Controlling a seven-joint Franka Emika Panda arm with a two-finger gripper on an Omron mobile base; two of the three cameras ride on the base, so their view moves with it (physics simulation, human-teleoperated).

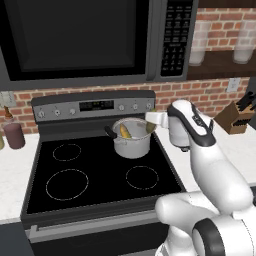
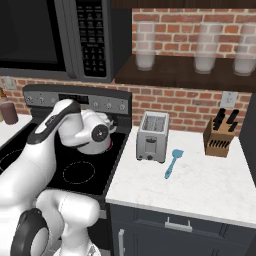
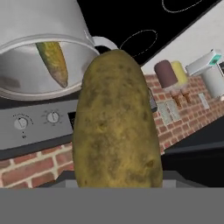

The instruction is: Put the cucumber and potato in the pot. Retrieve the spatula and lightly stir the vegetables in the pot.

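At centre frame of the left base view, the pot (image 1: 132,144) sits on the rear right burner of the stove (image 1: 75,195), with the cucumber (image 1: 125,131) already lying inside against its wall. Gripper (image 1: 150,126) hangs at the pot's right rim, pinching the potato (image 3: 114,122); in the hand view the potato stands big in the centre, clamped low between the fingers, with the pot's open mouth upper left and the cucumber visible in it. Potato looks to be over the rim rather than over the middle of the opening. Judgement: the step in hand is the drop. Carry the potato further in over the opening before letting go, keep it low so it doesn't bounce off the steel or knock the black handle (image 1: 110,132), then spread the fingers cleanly and lift straight out. Spatula (image 2: 172,163) lies on the white counter (image 2: 200,190), centre right of the right base view, just beside the toaster (image 2: 152,136), not yet touched.
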